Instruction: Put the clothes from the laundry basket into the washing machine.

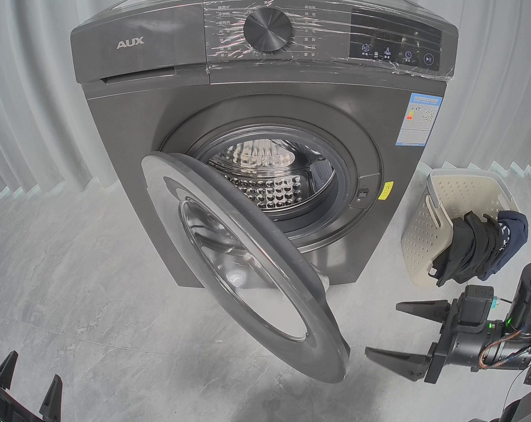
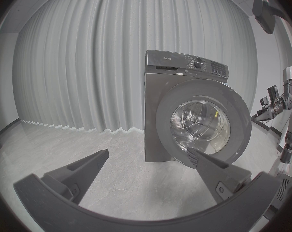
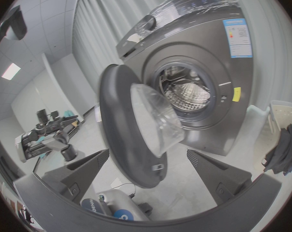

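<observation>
Grey front-loading washing machine (image 1: 136, 124) shown on a pale tiled floor (image 1: 72, 276), its round door (image 1: 259, 282) swung wide open.
The perforated steel drum (image 1: 265, 189) is exposed; a white perforated laundry basket (image 1: 447, 200) is set on the floor just beside the machine's right side, near the curtained far edge; dark clothes (image 1: 473, 247), possibly several garments, are draped over its rim; the right gripper (image 1: 385, 330) is held near the basket, jaws spread, nothing grasped; the left gripper (image 1: 34, 369) is held low over the floor's near left corner, likewise spread and empty.
</observation>
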Available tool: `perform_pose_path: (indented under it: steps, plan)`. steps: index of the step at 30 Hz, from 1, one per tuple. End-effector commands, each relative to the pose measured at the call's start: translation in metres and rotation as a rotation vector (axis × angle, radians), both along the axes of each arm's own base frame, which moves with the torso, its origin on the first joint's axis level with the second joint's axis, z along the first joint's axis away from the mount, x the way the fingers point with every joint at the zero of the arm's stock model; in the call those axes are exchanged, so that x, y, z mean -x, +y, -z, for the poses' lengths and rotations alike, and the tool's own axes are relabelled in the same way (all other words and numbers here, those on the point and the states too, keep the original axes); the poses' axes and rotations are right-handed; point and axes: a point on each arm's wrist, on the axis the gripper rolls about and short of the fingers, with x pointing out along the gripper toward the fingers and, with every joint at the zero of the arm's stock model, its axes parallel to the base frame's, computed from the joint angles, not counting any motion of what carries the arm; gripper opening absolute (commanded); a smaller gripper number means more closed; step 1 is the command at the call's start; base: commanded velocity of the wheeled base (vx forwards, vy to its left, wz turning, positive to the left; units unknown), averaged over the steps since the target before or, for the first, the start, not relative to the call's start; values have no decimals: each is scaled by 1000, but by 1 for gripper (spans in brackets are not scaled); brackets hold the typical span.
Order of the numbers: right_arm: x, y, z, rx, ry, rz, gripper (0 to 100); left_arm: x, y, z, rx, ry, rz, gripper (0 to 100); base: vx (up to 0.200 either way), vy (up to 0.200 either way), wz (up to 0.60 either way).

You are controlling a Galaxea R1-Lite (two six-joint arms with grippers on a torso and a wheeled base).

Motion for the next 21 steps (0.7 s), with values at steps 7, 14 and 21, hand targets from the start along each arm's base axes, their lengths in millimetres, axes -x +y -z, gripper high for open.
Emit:
perform_pose_path:
  steps: [7, 14, 21]
  plan:
    - [-60, 13, 45, 98, 48, 275, 100, 0, 0, 5, 1, -2, 0, 100, 0, 0, 0]
    - [-67, 35, 66, 102, 29, 236, 100, 0, 0, 4, 1, -2, 0, 100, 0, 0, 0]
    - [-56, 53, 64, 90, 23, 151, 100, 0, 0, 4, 1, -2, 0, 100, 0, 0, 0]
